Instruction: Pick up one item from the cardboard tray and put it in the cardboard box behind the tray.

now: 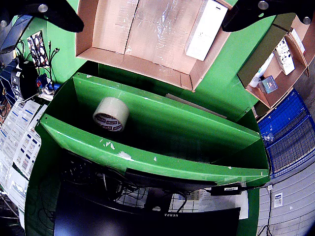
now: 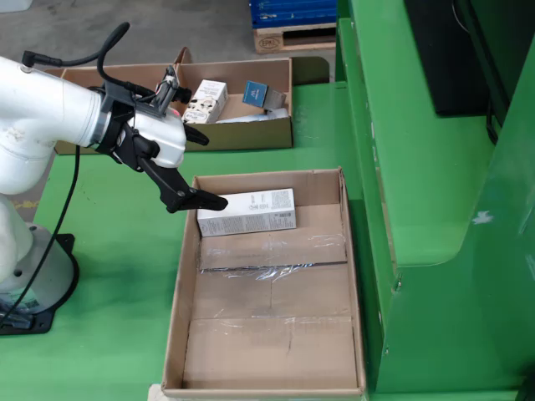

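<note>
White rectangular carton (image 2: pixel 247 212) lies flat at the far end of the shallow brown cardboard tray (image 2: pixel 181 292), against its back wall. Black two-fingered gripper (image 2: pixel 201 167) hangs wide open and empty just above the carton's left end, touching nothing. Behind sits the brown cardboard box (image 2: pixel 251 134) with small boxes.

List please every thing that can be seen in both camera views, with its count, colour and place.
cardboard tray: one, brown, open, on the green table, fixed view.
white carton: one, white, lying inside the cardboard tray at its far end.
cardboard box: one, brown, behind the tray; holds a printed white box, a blue-grey item, other pieces.
tape roll: one, cream, in the green bin, claw view.
green bin: one, green.
blue crate: one, top of fixed view.
robot arm: one, white.
claw: one, black, open, above the tray's far-left corner.
</note>
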